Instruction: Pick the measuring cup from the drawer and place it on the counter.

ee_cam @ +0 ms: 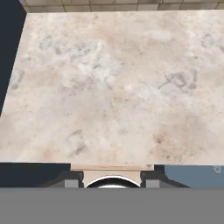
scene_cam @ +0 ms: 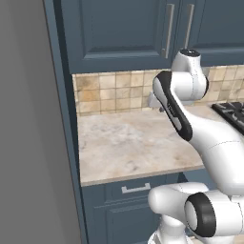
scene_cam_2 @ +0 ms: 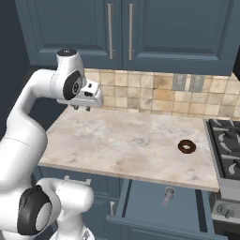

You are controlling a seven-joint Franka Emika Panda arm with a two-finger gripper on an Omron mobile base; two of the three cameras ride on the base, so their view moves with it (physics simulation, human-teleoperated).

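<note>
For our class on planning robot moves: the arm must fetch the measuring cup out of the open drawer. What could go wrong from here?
1. The gripper hangs over the counter, far left of the measuring cup; the descent must clear the counter edge.
2. The cup looks small, lying low in the drawer, so a grasp may slip.
3. The doughnut could be knocked at placing.

The counter (scene_cam_2: 126, 136) is smooth marbled stone — matt (veined grey) — the measuring cup (scene_cam_2: 168, 195) metallic.

A brown ring doughnut (scene_cam_2: 187, 146) lies flat on the marbled surface, near the black stove grates (scene_cam_2: 226, 146); behind runs a tan tiled backsplash (scene_cam_2: 140, 91) with a grey outlet plate (scene_cam_2: 187, 83); dark blue upper cabinets (scene_cam_2: 122, 30) carry long silver handles (scene_cam_2: 110, 31).
</note>
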